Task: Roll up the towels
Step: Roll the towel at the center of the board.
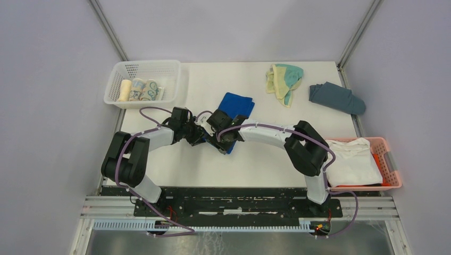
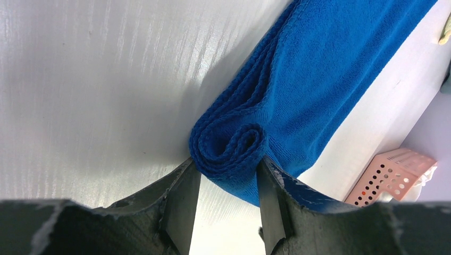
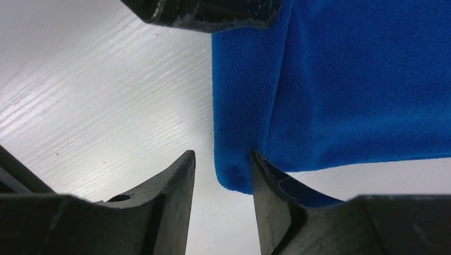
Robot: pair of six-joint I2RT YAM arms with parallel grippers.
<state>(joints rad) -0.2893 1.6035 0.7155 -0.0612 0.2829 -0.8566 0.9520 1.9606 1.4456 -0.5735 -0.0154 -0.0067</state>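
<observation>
Now left claw (image 2: 223,183) pinches rolled blue towel (image 2: 319,79); right claw (image 3: 220,175) half-open.

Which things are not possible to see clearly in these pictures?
Top view: the blue towel's near end, hidden under the arms.
Top view: rolls in the white basket, too small to identify.
Top view: the pink basket's other contents, covered by the white cloth.
Right wrist view: dark part at top, cut off.

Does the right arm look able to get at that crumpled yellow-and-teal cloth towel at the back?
Probably yes: the yellow-and-teal towel lies in the open on that arm's side, nothing between. First the right gripper would have to leave the royal blue cloth towel.
</observation>
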